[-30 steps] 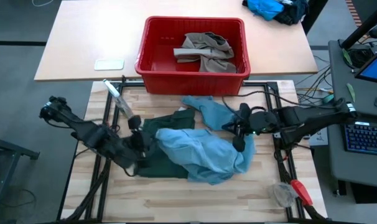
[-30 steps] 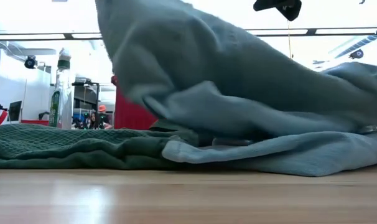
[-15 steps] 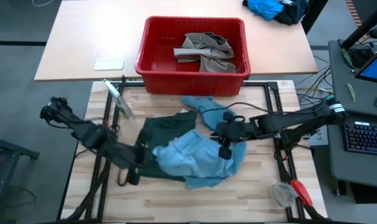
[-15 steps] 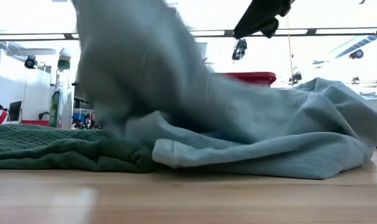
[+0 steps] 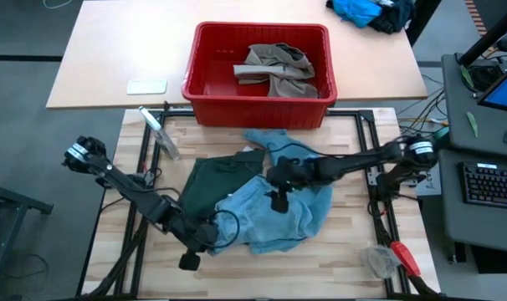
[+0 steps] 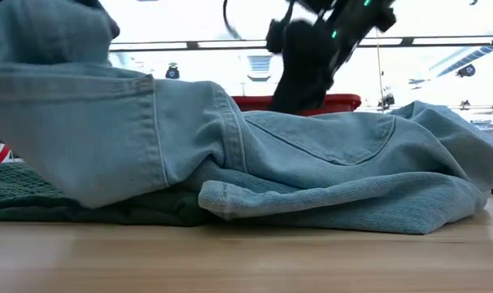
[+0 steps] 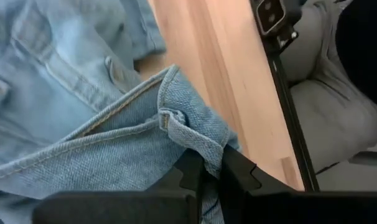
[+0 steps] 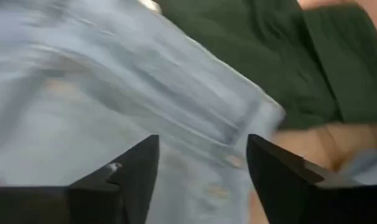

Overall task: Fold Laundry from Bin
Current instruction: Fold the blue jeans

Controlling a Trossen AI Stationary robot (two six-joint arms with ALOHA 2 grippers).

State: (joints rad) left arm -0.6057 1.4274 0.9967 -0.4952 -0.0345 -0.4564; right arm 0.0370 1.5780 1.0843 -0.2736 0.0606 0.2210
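The blue jeans [image 5: 274,213] lie in a bunched heap on the wooden desk [image 5: 345,267], in the middle. Part of them rests on top of the dark green shorts [image 5: 212,180], which lie flat beside and under them. In the low view the jeans [image 6: 311,175] fill most of the picture and the green shorts [image 6: 35,199] peek out from under them.

The left claw [image 5: 205,238] is low by the near edge of the jeans. It is pinched tight on a corner of the denim. In the left wrist view you can see its two dark fingers [image 7: 204,177] squeezing a folded hem of the jeans [image 7: 114,143], with bare desk [image 7: 226,81] next to it.

The right claw [image 5: 279,177] reaches in across the desk and hangs over the top of the jeans. Its fingers [image 8: 135,174] are spread apart and hold nothing. Blue denim [image 8: 114,112] and green cloth [image 8: 288,56] show between and past them.

The red bin [image 5: 258,107] sits on the other desk behind, at the far edge of the wooden one. A tan piece of clothing [image 5: 277,68] is inside it, crumpled toward the right side. A bottle [image 5: 160,134] stands near the far left corner of the wooden desk.
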